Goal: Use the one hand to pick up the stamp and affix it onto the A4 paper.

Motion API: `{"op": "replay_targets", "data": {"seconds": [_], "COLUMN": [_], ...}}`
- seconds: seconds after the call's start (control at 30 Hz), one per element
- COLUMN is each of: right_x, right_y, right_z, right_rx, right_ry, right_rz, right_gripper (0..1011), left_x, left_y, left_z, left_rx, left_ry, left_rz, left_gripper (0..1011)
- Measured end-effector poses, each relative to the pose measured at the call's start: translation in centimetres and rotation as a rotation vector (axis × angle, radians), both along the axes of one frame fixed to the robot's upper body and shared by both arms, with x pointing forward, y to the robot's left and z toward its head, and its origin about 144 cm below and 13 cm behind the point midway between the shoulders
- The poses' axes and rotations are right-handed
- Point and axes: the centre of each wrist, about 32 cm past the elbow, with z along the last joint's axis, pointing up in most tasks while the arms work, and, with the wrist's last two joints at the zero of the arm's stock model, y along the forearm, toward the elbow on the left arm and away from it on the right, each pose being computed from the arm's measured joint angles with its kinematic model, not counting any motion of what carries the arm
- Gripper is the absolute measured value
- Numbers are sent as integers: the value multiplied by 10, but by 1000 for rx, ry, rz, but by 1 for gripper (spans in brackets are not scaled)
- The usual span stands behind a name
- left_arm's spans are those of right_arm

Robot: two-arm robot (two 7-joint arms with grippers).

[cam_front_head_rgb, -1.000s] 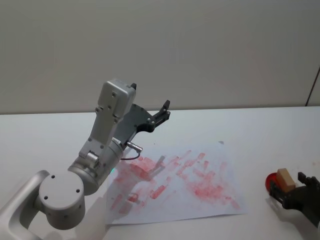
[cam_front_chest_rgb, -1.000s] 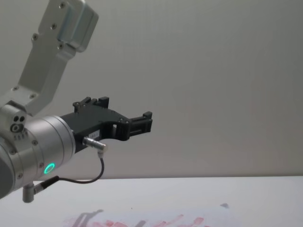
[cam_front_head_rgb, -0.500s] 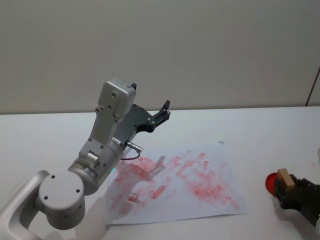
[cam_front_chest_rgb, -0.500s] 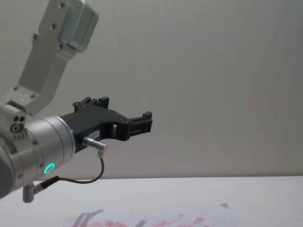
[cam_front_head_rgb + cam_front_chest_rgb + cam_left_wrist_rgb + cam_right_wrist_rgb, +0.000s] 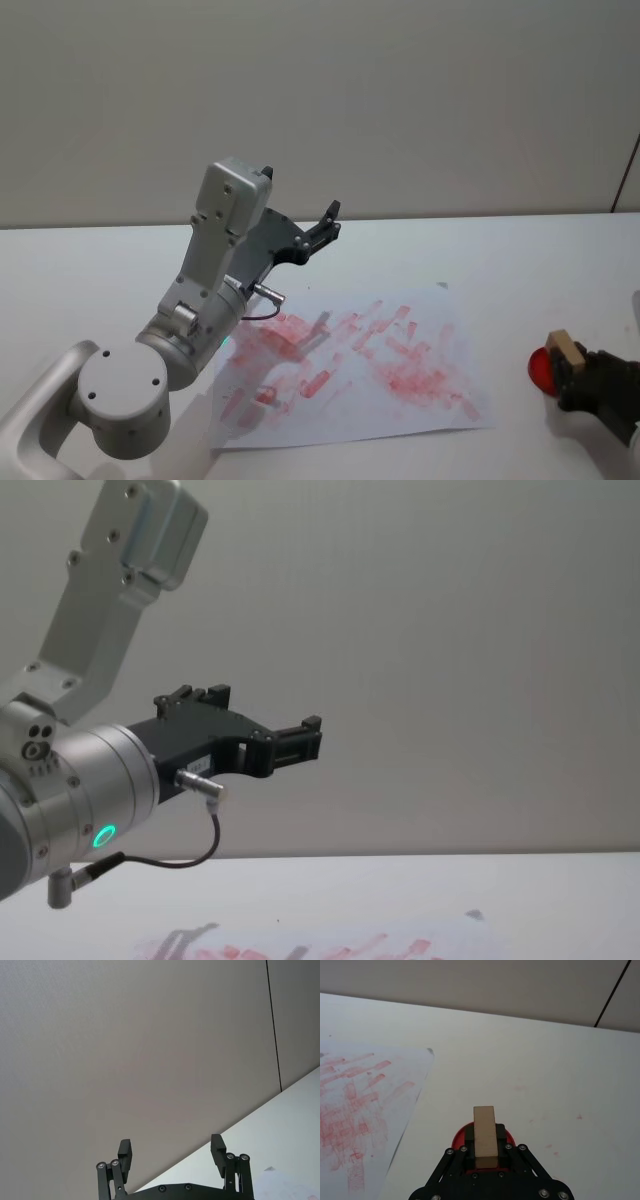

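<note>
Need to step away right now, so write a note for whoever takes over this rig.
Right pincer: shut on the stamp, at the red round pad, right of the A4 paper.
Left pincer: open, raised above the table on its left side, idle.
A4 paper: flat on the table, many red prints on it.
Done: stamp gripped.
Left: carry it over the paper and press it down.

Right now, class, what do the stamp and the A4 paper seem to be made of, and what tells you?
The stamp, gripped in the right tool, looks like bare wood: pale tan, matt, boxy. The A4 paper seems thin ordinary paper: white, flat, red ink soaked in as blotches.
</note>
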Motion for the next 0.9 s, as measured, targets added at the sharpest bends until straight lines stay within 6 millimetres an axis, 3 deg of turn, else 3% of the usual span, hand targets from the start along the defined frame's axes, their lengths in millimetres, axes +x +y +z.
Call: {"op": "replay_targets", "data": {"seconds": [0.5, 0.9], "right_x": [17, 42], "right_y": [10, 27], "right_z": [15, 20], "right_rx": [35, 103], "right_ry": [-119, -146], "right_rz": [132, 312], "right_gripper": [217, 217], "left_x": [0, 0], "left_y": [0, 0], "left_z": [0, 0], "left_rx": [0, 0], "left_ry": [0, 0], "left_rz": [0, 0], "left_gripper": [1001, 1001]}}
